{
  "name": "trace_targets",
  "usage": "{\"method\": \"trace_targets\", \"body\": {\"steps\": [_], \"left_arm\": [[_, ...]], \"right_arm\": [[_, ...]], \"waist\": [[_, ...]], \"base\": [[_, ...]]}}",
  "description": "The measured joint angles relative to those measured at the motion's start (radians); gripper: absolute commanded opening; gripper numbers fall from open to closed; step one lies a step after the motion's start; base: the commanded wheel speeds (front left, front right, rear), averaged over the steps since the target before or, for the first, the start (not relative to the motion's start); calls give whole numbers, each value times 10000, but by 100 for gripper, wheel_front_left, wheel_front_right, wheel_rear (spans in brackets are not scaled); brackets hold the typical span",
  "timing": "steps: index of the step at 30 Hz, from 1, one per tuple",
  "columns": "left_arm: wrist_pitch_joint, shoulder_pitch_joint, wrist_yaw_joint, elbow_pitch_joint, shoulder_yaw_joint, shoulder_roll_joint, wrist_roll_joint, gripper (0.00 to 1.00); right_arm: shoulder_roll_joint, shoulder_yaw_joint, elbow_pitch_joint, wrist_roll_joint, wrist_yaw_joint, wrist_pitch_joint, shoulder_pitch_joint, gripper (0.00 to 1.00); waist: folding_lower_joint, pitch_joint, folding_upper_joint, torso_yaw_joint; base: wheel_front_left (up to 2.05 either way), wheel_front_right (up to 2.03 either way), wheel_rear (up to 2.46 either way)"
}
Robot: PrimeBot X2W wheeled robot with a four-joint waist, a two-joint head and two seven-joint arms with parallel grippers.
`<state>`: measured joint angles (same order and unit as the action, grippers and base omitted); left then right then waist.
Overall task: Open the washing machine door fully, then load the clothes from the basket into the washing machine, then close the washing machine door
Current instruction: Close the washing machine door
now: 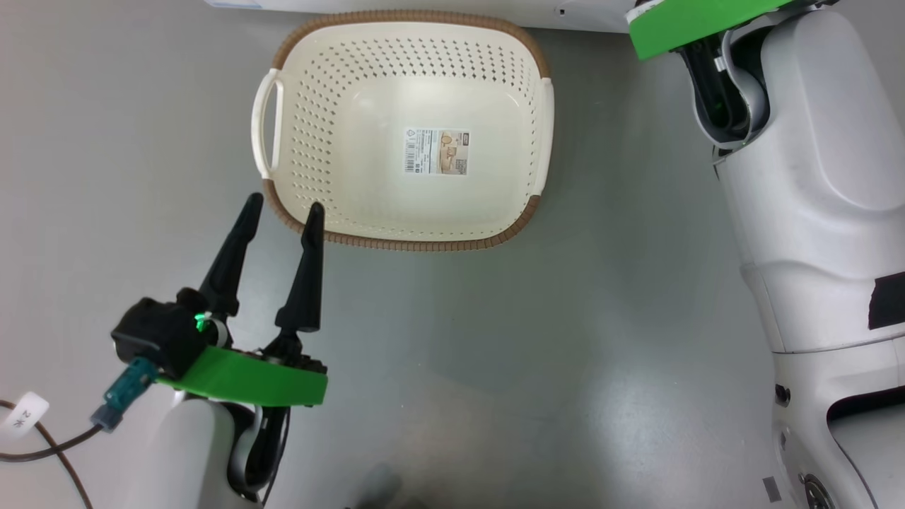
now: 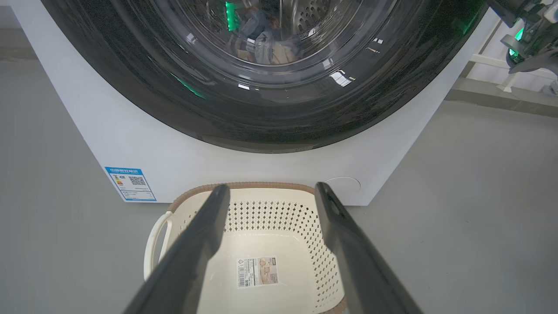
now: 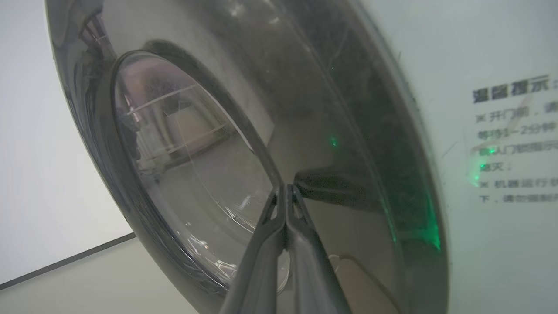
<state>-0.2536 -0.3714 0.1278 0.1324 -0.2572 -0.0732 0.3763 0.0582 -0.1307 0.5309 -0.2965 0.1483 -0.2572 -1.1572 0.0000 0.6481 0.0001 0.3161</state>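
Washing machine door (image 2: 270, 117): looks swung in against the white front of the washing machine (image 2: 174, 161), black rim flush all along the lower arc in the left wrist view. Can't tell if it's latched. Clothes (image 2: 270, 48) show through the glass, pale blue bundle low in the drum, so loading reads as done. Basket (image 1: 424, 244) sits on the floor (image 1: 565, 353) right in front of the machine, with nothing in it but its label sticker (image 1: 436, 151). Judged step: the last one, pressing the door home.

Key relation: the door is dead ahead of the right gripper (image 3: 285, 187), with its fingers aimed at the black rim (image 3: 348, 131) just outside the glass edge and coming in at a slant to the face rather than square. The door is round, so it has no long axis to line up with. Its face stands upright, and the push has to go straight into it toward the machine front. The right arm (image 1: 813, 177) is the near one, reaching up and forward past the basket. The left arm is low and well back from the door.

Right gripper: fingers pressed together, nothing between them. Tips look right at the rim surface, but contact versus a hair off I can't tell, since the gloss and reflection hide it.

Left gripper (image 1: 283, 205): fingers spread wide, holding nothing, tips hovering beside the basket's near-left corner and pointing toward the machine. It touches nothing that I can see.

Risk guess: a slanted tip on glossy plastic could skid sideways instead of seating the latch.
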Motion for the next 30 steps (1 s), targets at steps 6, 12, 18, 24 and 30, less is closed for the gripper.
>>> {"method": "trace_targets", "body": {"steps": [6,12,18,24,30], "left_arm": [[0,-42,0,0,94,-107,2,100],[0,-18,0,0,512,-207,-4,100],[-2,259,0,50,834,-268,-81,100],[0,678,0,56,1147,-318,-194,100],[0,1195,0,46,1549,-412,-362,100]], "right_arm": [[38,-255,186,-211,-17,0,-14,0],[265,-696,6,-303,-123,0,467,0],[272,-863,-345,-270,-151,0,2208,0],[251,-792,-754,-322,-151,0,3328,0],[197,-316,-1540,-694,-151,0,4814,0]], "waist": [[0,-125,0,-158],[0,-478,0,-364],[0,-1034,0,-581],[0,-1577,0,-791],[0,-2322,0,-1119]], "base": [[0,0,0],[0,0,0],[0,0,0],[0,0,0],[0,0,0]]}}
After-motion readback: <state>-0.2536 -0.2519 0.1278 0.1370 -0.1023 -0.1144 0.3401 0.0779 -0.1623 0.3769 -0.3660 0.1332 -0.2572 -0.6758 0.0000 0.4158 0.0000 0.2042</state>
